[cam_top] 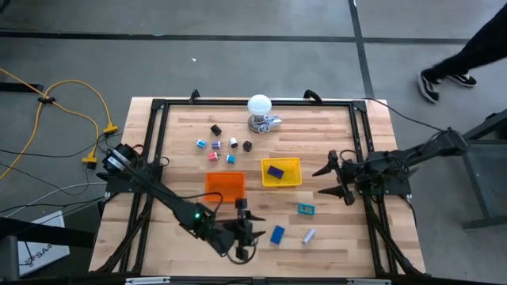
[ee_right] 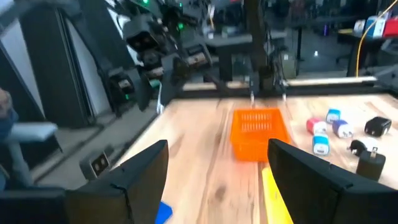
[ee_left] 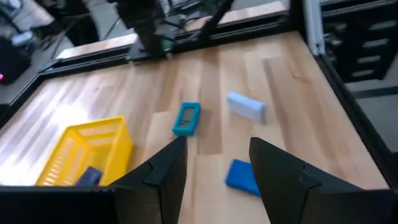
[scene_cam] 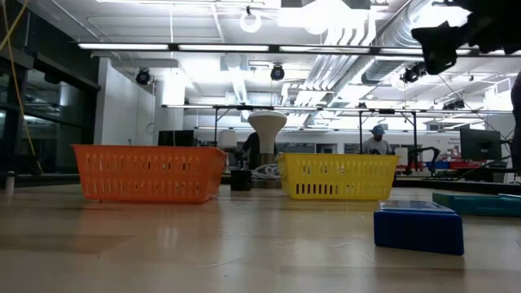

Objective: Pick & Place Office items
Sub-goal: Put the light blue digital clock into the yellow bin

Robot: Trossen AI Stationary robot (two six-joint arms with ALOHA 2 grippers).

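My left gripper (cam_top: 252,222) hovers open near the table's near edge, pointing right. A blue block (ee_left: 242,176) lies flat on the table ahead of its fingers, which touch nothing. A teal block (cam_top: 306,209) lies flat and a grey block (cam_top: 308,235) stands on its long narrow edge near it. The yellow tray (cam_top: 281,172) holds one dark blue block (cam_top: 275,171). Several small bits (cam_top: 222,146) lie scattered toward the far side. My right gripper (cam_top: 321,181) waits open above the table, right of the yellow tray; its wrist view shows its fingers (ee_right: 143,165) empty.
An orange tray (cam_top: 226,186) stands left of the yellow one. A white ball on a metallic base (cam_top: 260,109) stands at the far edge. A black frame (cam_top: 158,107) rims the table. A person's legs (cam_top: 447,71) pass on the floor beyond the far right corner.
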